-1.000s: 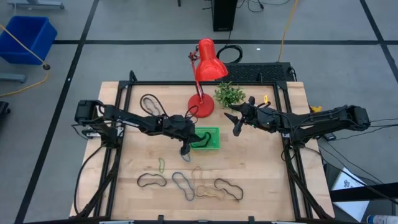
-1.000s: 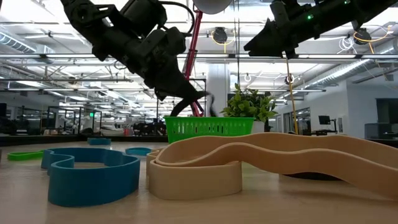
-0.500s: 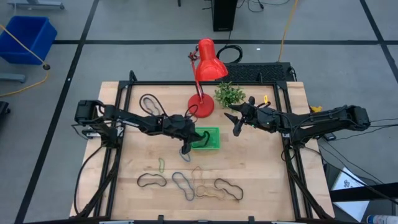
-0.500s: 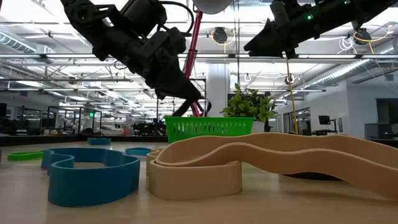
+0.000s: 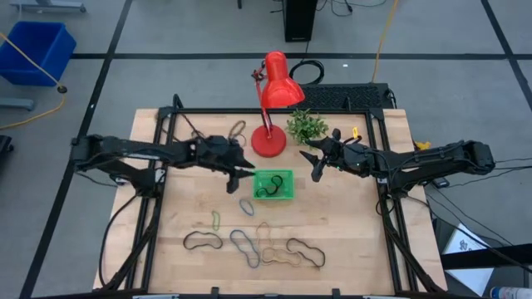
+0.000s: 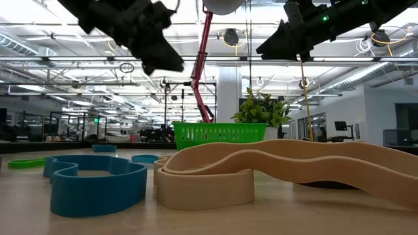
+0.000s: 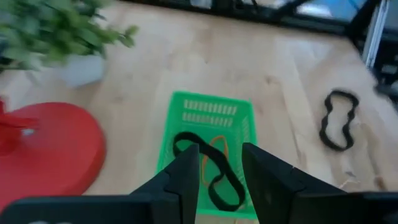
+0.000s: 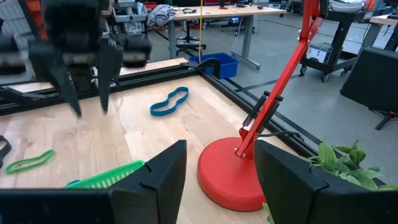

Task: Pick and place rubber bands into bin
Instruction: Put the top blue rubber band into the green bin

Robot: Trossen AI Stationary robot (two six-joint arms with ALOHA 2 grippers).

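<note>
The bin point(image 5: 273, 185) sits mid-tabletop point(image 5: 349, 232), just in front of the red lamp's base point(image 5: 268, 143); I see a black and a tan rubber band point(image 7: 214, 168) lying inside it; more rubber bands point(image 5: 249, 242) are scattered nearer the front edge; my left end effector point(image 5: 238, 170) hovers beside the bin's left rim, fingers parted and empty; my right end effector point(image 5: 314, 159) hangs to the bin's right by the plant point(image 5: 307, 125), likewise spread and empty.
</note>
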